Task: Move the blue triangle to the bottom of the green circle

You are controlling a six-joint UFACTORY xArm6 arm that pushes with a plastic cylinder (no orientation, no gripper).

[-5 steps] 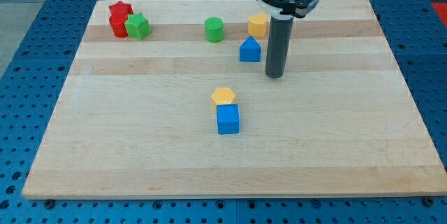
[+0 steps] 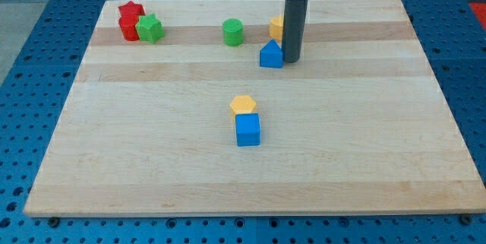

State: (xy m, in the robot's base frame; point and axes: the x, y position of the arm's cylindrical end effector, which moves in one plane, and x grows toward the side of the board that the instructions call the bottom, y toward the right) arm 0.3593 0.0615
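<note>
Camera view: my tip (image 2: 291, 61), a bare rod with no gripper to open or close, sits against the blue triangle (image 2: 271, 55) at its 3 o'clock. Green circle (image 2: 233, 32) lies at 10 o'clock. An off-centre push could spin the triangle away.

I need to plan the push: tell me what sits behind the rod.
A yellow block stands behind the rod, which covers its right part, so its shape is unclear. My tip sits just right of the blue triangle.

My tip (image 2: 292, 61) rests on the board, the dark rod rising straight to the view's top.
</note>
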